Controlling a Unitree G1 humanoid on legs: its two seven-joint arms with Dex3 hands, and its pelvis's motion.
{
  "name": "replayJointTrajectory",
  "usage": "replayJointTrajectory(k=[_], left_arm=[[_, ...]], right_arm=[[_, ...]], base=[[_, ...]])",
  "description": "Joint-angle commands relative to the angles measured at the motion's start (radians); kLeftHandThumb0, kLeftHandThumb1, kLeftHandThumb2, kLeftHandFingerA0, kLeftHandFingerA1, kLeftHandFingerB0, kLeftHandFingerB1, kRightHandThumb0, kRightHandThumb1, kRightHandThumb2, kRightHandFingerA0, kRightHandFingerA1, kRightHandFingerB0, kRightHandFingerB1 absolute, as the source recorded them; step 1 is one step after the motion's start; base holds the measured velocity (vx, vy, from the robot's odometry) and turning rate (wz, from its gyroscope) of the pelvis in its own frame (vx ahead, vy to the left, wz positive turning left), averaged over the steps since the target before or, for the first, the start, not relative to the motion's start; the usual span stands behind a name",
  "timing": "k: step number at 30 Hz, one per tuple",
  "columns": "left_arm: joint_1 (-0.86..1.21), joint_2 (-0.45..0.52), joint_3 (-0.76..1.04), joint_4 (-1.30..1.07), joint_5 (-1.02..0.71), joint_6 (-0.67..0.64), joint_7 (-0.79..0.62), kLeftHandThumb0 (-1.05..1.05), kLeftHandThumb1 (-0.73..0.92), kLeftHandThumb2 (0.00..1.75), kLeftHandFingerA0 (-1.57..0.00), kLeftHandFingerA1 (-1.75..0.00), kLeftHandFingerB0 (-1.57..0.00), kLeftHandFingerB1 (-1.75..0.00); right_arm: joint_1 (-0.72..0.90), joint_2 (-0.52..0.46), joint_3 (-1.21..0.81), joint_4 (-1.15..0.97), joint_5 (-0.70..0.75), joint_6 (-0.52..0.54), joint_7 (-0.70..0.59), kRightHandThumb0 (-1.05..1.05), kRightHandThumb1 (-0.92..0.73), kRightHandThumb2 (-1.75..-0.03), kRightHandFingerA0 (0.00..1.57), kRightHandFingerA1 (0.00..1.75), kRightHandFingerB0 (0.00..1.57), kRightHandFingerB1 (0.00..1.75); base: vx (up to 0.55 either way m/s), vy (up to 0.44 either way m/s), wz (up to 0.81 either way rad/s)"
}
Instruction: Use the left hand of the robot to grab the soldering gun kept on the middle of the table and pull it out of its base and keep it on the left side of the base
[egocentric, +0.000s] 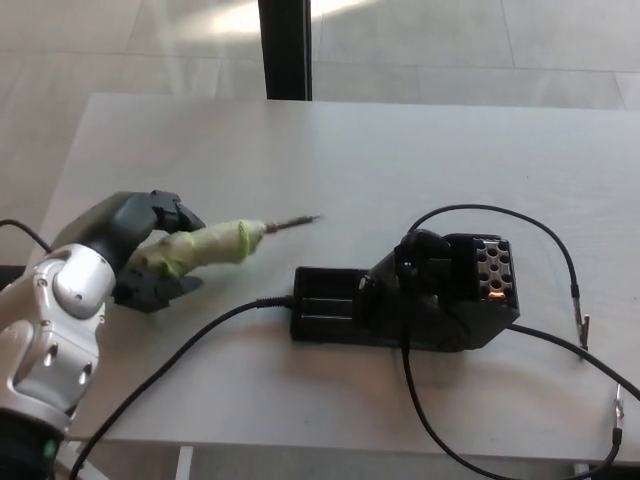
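While the left hand (150, 262) grasps the soldering gun (215, 243) low over the table (400, 150), left of the base (410, 295), a careless release risks the tip rolling onto the black cable (170, 370). Count: one gun, one base, one hand visible.

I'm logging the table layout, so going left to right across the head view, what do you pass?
Left hand → soldering gun, held in that hand with its tip pointing right → black base → clips on the cable ends near the table's right edge.
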Motion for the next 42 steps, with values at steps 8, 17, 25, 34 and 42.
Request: replayJointTrajectory(k=[8,17,25,34,42], left_arm=[[-0.035,0.184,-0.151,-0.044,0.03,-0.042,-0.154,-1.0,0.66,1.0,0.0,-0.2,0.0,0.0],[-0.079,0.192,-0.133,-0.08,-0.01,-0.009,-0.236,-0.81,0.71,0.79,0.0,0.0,0.0,0.0],[-0.069,0.21,-0.078,-0.121,-0.044,-0.028,-0.246,-0.85,0.78,0.63,0.0,0.0,0.0,0.0],[-0.106,0.303,0.309,-0.274,-0.275,-0.022,-0.285,-1.0,0.66,1.0,0.0,-0.21,0.0,0.0],[0.031,0.517,0.725,-0.303,-0.394,-0.052,-0.389,-0.93,0.62,0.98,0.0,-0.25,0.0,-0.05]], right_arm=[[0.005,-0.006,-0.001,-0.004,0.005,-0.018,0.015,-1.05,-0.92,-0.93,1.57,1.25,1.51,0.85],[-0.011,-0.014,-0.001,-0.003,0.005,-0.011,0.016,-1.05,-0.71,-1.22,1.57,1.3,1.44,0.97],[-0.014,-0.013,-0.011,-0.003,0.017,-0.006,0.027,-1.05,-0.92,-0.89,1.57,1.29,1.5,0.84],[0.001,-0.01,-0.018,0.002,0.021,-0.008,0.036,-1.05,-0.65,-1.23,1.57,1.34,1.41,1.0],[0.008,-0.005,-0.033,0.002,0.037,-0.012,0.046,-1.05,-0.66,-1.23,1.57,1.33,1.41,1.01]], base=[[0.0,0.0,0.0],[0.0,0.0,0.0],[0.0,0.0,0.0],[0.0,0.0,0.0],[0.0,0.0,0.0]])
